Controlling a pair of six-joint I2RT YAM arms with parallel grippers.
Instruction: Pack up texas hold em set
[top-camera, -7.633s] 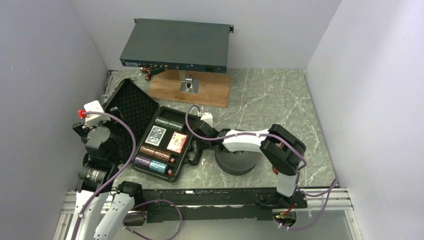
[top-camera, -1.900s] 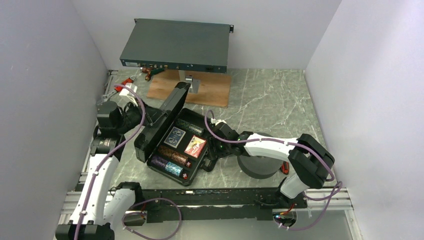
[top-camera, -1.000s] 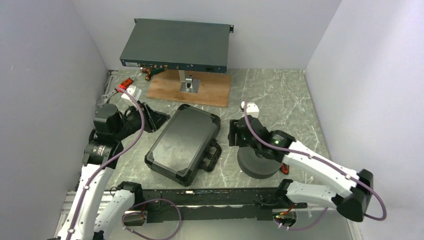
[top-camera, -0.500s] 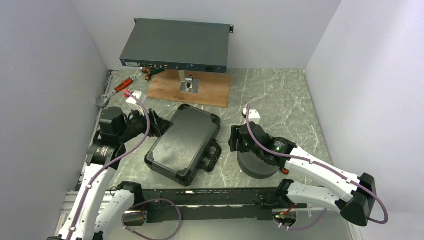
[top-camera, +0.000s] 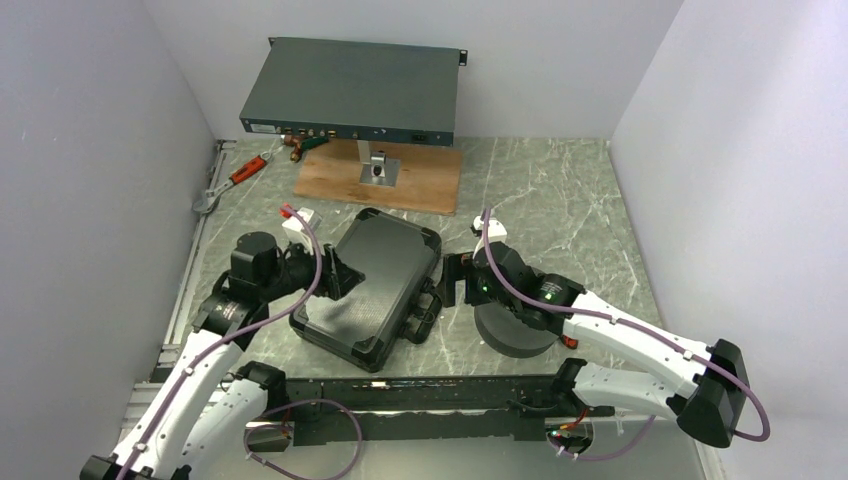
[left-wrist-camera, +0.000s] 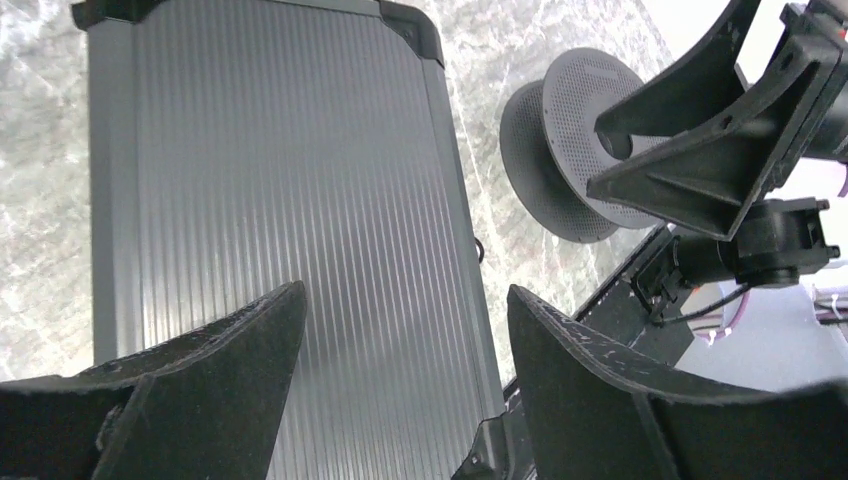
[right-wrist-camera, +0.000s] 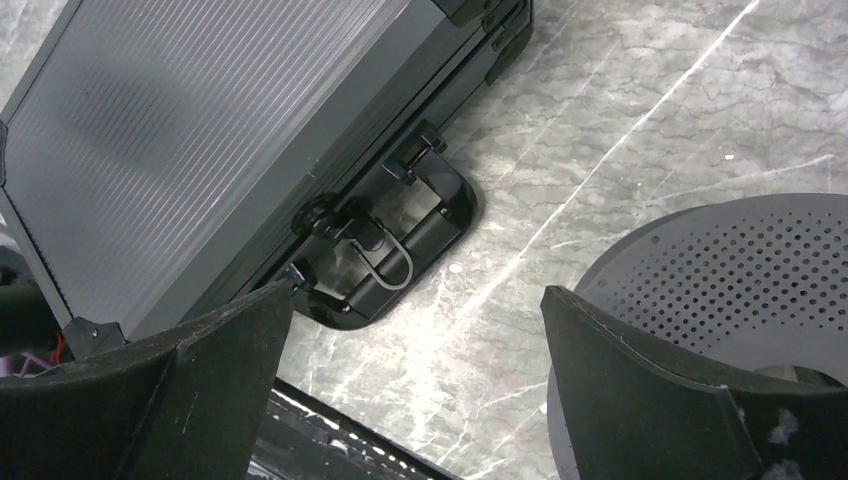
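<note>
Near-centre of table (top-camera: 560, 200): the case (top-camera: 370, 285) lies flat with its lid (left-wrist-camera: 280, 200) down. I see no chips, cards or dice outside it.
Case axis: the long side runs from near-left to far-right. The handle (top-camera: 425, 312) is on the right long edge, lying flat on the marble.
Left gripper (top-camera: 335, 272): fingers are spread with nothing between them. I have it over the left part of the ribbed lid, pointing right across it. It does not touch the lid.
Right gripper (top-camera: 455, 280): fingers are spread wide and empty. It hangs just right of the case, between the handle edge and the ring (top-camera: 510, 325).
Key relation: the handle edge faces right, so the case lies left of my right gripper and under my left one. The right arm is nearer the handle and the latches (right-wrist-camera: 322, 215).
Latches: they show beside the handle in the right wrist view, but I cannot say whether they are snapped.
Step, as I judge it: I take the contents to be inside and the lid closed. That edge may yet need fastening.
Next move calls for: the left holds the lid down while the right comes in from the right, across the short axis, onto a latch.
Risk: the case may slide left when pushed, and the ring crowds my right arm.
Far side: the rack box (top-camera: 350, 90) is well apart.
</note>
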